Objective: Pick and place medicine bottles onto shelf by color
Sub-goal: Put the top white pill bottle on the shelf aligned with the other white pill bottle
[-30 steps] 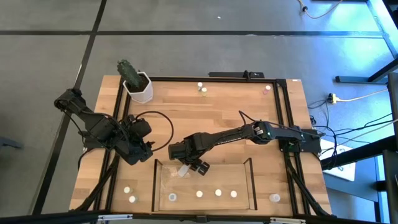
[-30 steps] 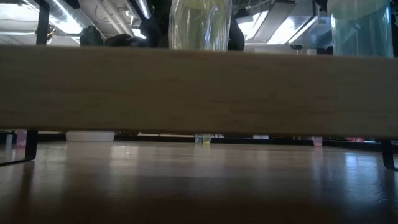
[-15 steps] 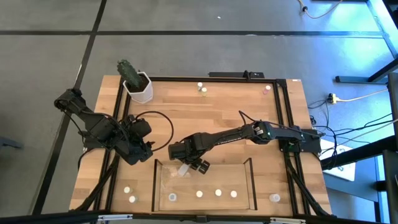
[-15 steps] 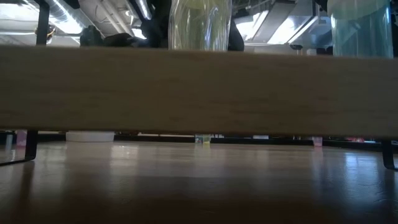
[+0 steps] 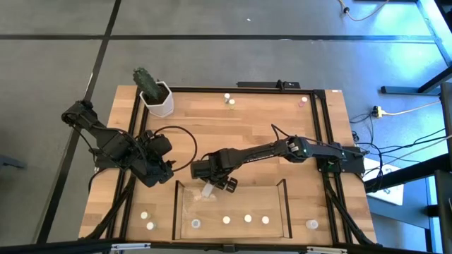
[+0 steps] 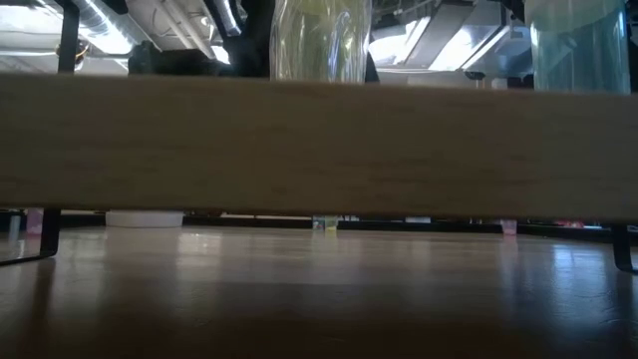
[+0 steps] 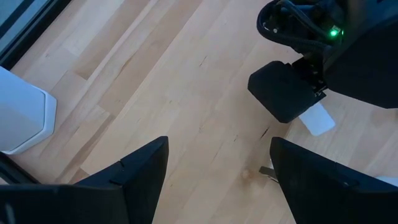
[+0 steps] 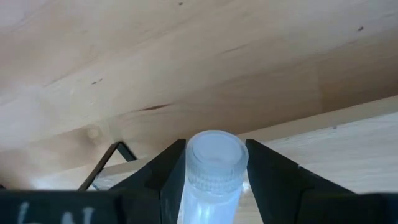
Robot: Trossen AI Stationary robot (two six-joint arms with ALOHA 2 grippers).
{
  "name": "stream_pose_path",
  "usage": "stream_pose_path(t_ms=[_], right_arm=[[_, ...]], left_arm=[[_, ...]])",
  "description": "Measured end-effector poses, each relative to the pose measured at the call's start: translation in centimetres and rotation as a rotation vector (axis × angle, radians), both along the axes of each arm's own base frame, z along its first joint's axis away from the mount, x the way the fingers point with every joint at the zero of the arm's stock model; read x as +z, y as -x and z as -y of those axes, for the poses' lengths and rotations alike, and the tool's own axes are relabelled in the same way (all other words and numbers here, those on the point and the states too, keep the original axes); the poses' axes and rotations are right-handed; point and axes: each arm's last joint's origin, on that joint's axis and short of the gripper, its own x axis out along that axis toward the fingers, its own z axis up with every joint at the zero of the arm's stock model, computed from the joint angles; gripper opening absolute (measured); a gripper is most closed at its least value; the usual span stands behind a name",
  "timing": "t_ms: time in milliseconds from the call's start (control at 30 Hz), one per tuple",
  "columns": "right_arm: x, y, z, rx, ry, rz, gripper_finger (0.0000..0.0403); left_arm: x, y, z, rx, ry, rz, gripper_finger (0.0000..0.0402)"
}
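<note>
My right gripper (image 5: 217, 186) reaches over the far left part of the shelf (image 5: 261, 201), a raised light-wood board on black brackets, and is shut on a white, pale-capped medicine bottle (image 8: 213, 163). The same bottle (image 7: 317, 119) sticks out below the gripper's black body in the left wrist view. Several pale bottles stand in a row on the shelf's near side (image 5: 247, 219). My left gripper (image 7: 219, 142) hangs open and empty left of the shelf (image 5: 159, 169). My right gripper pinches the bottle's body just behind the cap (image 8: 210, 190) between its two fingers (image 8: 169, 171). The fingers slant steeply down from the table's right. The bottle lies along them, cap end up between the tips, body end toward the wood; whether it touches the wood I cannot tell.
Loose bottles stand left of the shelf (image 5: 147, 219), right of it (image 5: 311, 224) and along the far edge (image 5: 229, 99) (image 5: 304, 101). A white pot with a cactus (image 5: 157, 100) sits at the far left corner. A black frame (image 5: 326, 141) rims the table.
My right gripper has rolled about its own pointing line without leaving its place. The bottle in it has turned with it and now shows a little farther from the table's near edge. My left arm has kept still.
</note>
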Motion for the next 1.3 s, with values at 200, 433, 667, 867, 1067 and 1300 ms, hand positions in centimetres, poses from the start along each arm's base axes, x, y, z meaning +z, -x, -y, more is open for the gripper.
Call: stream_pose_path(t_ms=[200, 433, 667, 867, 1067, 1300], right_arm=[[0.4, 0.0, 0.3, 0.050, 0.042, 0.025, 0.0164], [2.2, 0.4, 0.9, 0.108, 0.117, 0.070, 0.0164], [5.0, 1.7, 1.7, 0.154, 0.311, 0.090, 0.0164], [6.4, 2.7, 2.0, 0.219, 0.396, 0.065, 0.0165], [7.2, 3.6, 1.9, 0.280, 0.415, 0.033, 0.0165], [7.6, 4.1, 1.7, 0.374, 0.516, 0.010, 0.0165]], left_arm=[[0.0, 0.0, 0.0, 0.001, 0.000, 0.000, 0.0275], [0.0, 0.0, 0.0, 0.000, 0.000, 0.000, 0.0275], [0.0, 0.0, 0.0, 0.000, 0.000, 0.000, 0.0275], [0.0, 0.0, 0.0, 0.000, 0.000, 0.000, 0.0275], [0.0, 0.0, 0.0, 0.000, 0.001, 0.001, 0.0275], [0.0, 0.0, 0.0, 0.000, 0.001, 0.002, 0.0275]])
